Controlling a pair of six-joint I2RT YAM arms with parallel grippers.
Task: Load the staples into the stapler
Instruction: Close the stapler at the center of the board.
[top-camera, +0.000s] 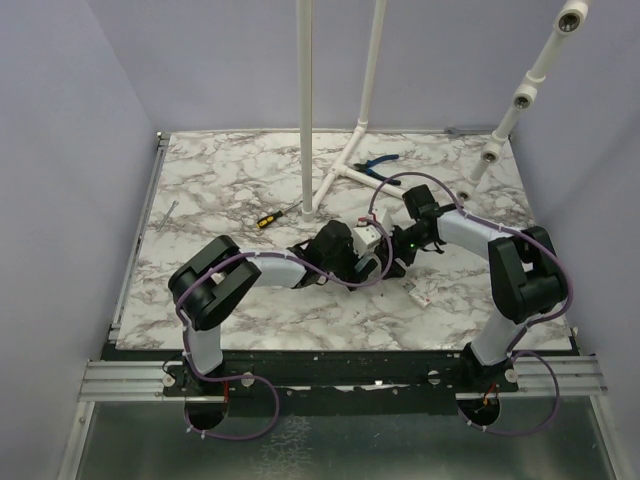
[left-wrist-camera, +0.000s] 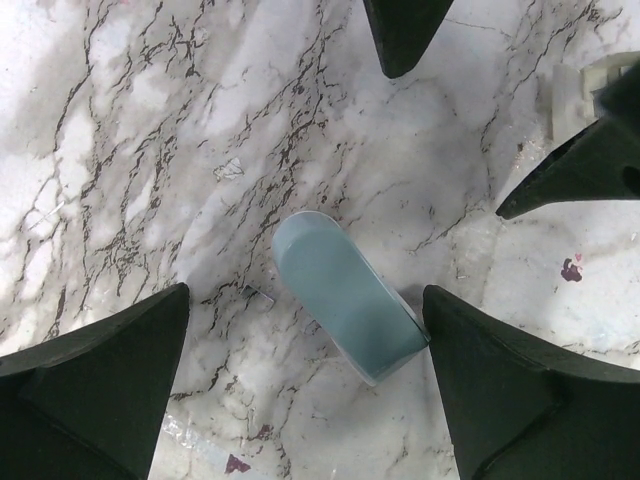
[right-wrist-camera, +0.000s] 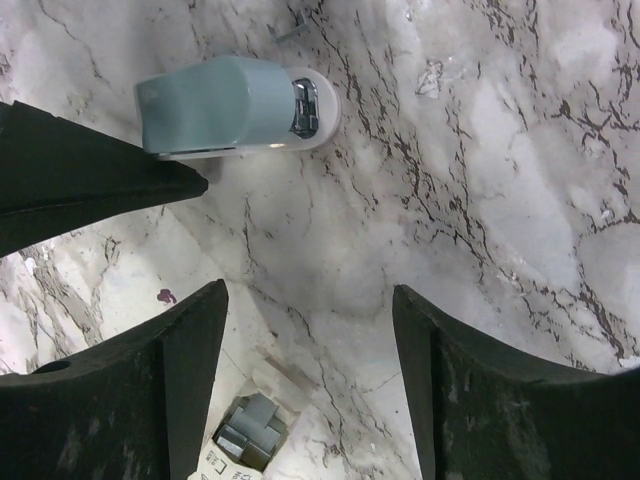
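Stapler (left-wrist-camera: 345, 295) stands upright on marble table (left-wrist-camera: 120, 120), mid-table, silvery metal showing at one end. Left gripper (left-wrist-camera: 305, 290) hovers over it, fingers spread wide, one each side, not gripping. Right gripper (right-wrist-camera: 308, 290) just right of stapler, fingers spread, empty. Staples (right-wrist-camera: 250, 432) in small box below right gripper. Yellow-handled screwdriver (top-camera: 265, 220) lies farther left.
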